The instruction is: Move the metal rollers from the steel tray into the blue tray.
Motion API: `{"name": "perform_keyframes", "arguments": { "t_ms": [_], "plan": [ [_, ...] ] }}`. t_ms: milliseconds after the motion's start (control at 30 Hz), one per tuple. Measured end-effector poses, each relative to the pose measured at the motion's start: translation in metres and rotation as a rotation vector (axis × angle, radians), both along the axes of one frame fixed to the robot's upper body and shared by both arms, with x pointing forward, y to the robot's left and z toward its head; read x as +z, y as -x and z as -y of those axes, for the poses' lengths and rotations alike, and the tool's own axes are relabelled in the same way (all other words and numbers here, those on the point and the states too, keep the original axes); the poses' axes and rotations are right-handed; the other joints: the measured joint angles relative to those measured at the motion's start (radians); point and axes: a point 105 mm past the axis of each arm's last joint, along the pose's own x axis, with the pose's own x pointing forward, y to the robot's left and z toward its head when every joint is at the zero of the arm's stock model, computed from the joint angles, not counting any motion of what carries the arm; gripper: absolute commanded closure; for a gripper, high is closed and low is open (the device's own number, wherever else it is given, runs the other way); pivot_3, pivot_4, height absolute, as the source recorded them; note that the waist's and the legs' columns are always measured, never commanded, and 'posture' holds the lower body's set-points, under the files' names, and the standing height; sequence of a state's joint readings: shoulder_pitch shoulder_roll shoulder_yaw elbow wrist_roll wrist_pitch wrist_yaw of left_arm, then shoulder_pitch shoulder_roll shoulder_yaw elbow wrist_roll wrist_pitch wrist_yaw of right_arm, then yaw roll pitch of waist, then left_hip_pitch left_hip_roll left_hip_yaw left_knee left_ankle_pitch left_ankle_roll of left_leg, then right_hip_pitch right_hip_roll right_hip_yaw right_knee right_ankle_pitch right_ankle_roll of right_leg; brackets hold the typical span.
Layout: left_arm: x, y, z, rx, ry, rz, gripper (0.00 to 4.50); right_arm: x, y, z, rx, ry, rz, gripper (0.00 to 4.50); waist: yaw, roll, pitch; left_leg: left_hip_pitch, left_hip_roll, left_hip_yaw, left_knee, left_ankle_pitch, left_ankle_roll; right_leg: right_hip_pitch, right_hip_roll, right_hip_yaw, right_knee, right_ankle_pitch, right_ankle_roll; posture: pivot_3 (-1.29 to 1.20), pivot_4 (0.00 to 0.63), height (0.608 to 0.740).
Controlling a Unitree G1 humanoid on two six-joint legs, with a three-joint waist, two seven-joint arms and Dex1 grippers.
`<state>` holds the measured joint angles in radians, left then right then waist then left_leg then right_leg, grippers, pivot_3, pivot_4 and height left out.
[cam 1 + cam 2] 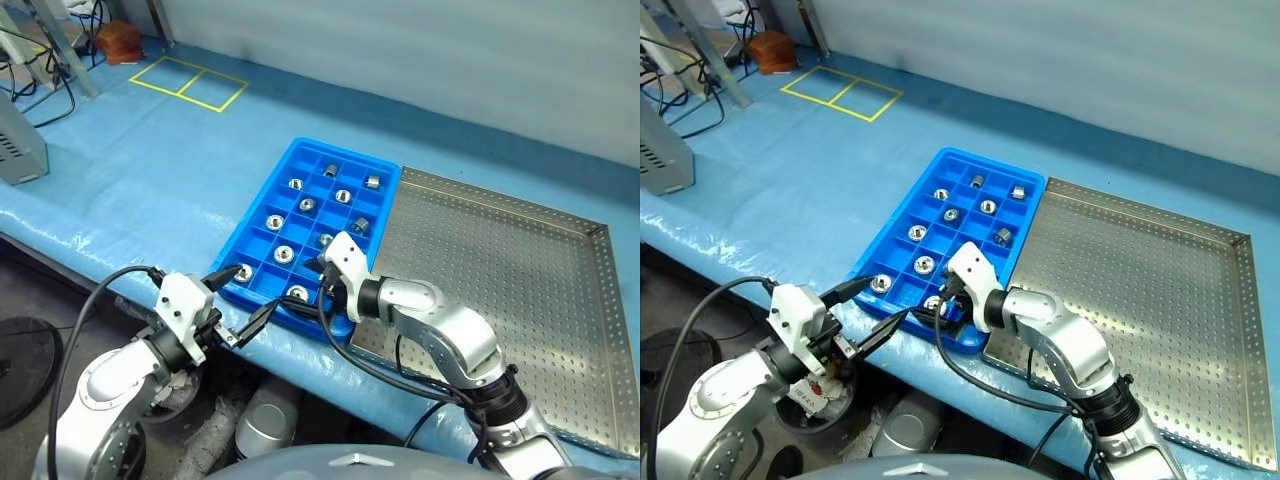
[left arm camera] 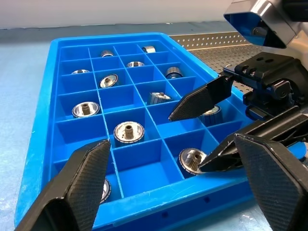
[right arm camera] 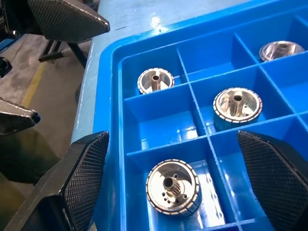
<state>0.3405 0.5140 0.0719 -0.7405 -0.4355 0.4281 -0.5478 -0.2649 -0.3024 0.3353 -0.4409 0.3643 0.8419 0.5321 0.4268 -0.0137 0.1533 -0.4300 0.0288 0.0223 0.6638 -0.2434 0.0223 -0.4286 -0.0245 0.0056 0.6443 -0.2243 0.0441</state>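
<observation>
Fingers of the right gripper (image 3: 168, 187) stand released astride a roller (image 3: 173, 186) lying in the blue tray (image 1: 262, 196); withdrawing carelessly could knock it out.

The left gripper (image 2: 175, 185) is spread too.

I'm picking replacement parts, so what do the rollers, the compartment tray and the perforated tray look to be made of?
The metal rollers look like polished steel: mirror-bright faces, fine ribbing round the rim. The blue tray looks like moulded plastic, uniformly blue and glossy with thin walls. The steel tray looks like brushed sheet metal, probably stainless: matt silver-grey, punched with rows of small holes.

Shiny silver rollers (image 3: 173, 187), bright blue tray (image 1: 262, 205), perforated silver-grey tray (image 1: 520, 290).
</observation>
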Motion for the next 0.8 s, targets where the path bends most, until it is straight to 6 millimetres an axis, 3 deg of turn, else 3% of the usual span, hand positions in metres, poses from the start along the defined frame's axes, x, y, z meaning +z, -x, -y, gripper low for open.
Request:
{"name": "perform_keyframes", "arguments": {
  "t_ms": [267, 433, 800],
  "plan": [
    [0.009, -0.019, -0.002, -0.024, -0.016, 0.05, 0.0, 0.018, -0.005, 0.018, -0.114, -0.03, 0.083, 0.01, -0.02, 0.0, -0.001, 0.001, 0.0, 0.0, 0.002, 0.0, 0.0, 0.0, 0.0, 0.0, 0.0, -0.002, -0.003, 0.32, 0.15, 0.74],
    [0.015, -0.034, -0.002, -0.063, -0.034, 0.075, 0.0, 0.022, -0.004, 0.038, -0.215, -0.017, 0.133, 0.01, -0.065, 0.0, -0.001, 0.0, -0.001, -0.001, 0.002, 0.0, 0.0, 0.003, 0.0, 0.0, 0.0, 0.001, 0.001, 0.25, 0.15, 0.74],
    [0.013, -0.064, 0.012, -0.132, -0.043, 0.079, 0.0, 0.023, 0.001, 0.066, -0.381, 0.008, 0.172, 0.01, -0.274, 0.0, -0.002, 0.003, -0.001, -0.004, 0.003, 0.001, 0.001, 0.009, 0.0, 0.002, 0.0, 0.001, -0.001, 0.12, 0.15, 0.74]
  ]
}}
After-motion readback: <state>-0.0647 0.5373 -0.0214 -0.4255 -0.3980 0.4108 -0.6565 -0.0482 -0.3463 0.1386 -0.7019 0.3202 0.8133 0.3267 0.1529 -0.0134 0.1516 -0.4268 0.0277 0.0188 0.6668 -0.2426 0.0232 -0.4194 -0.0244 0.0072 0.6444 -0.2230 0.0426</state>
